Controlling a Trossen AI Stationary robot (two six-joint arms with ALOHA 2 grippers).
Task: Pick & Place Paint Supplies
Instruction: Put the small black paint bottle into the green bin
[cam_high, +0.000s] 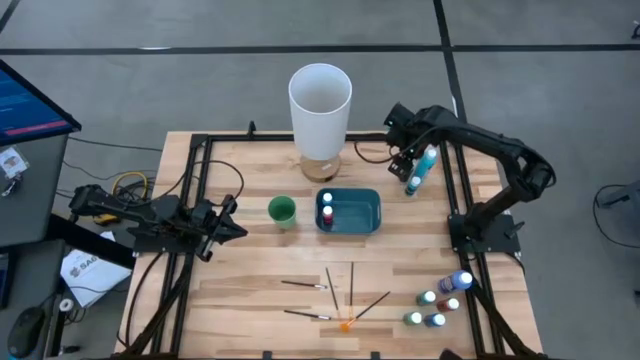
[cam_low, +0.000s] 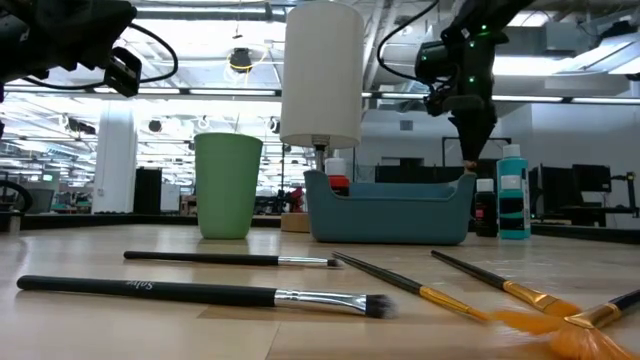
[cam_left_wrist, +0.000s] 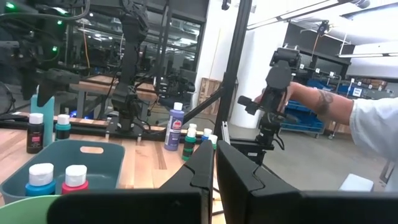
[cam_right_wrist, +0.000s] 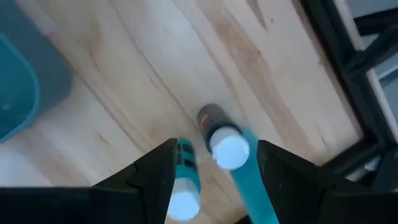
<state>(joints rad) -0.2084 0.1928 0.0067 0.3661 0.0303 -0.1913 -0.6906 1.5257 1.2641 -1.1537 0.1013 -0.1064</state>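
Counter (cam_high: 250, 300): wood, carries all supplies.
Teal bin (cam_high: 362, 212): two bottles inside.
Right gripper (cam_high: 412, 160): jaws wide, above teal bottles (cam_high: 424, 168) beside bin.
Left gripper (cam_high: 228, 222): closed, idle.
Bottles likely light, rigid, slick (grip body below cap).

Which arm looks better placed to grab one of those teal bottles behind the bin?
The right. Its gripper hangs directly over the teal bottles, jaws open above a cap. The left gripper waits shut, beyond the green cup.
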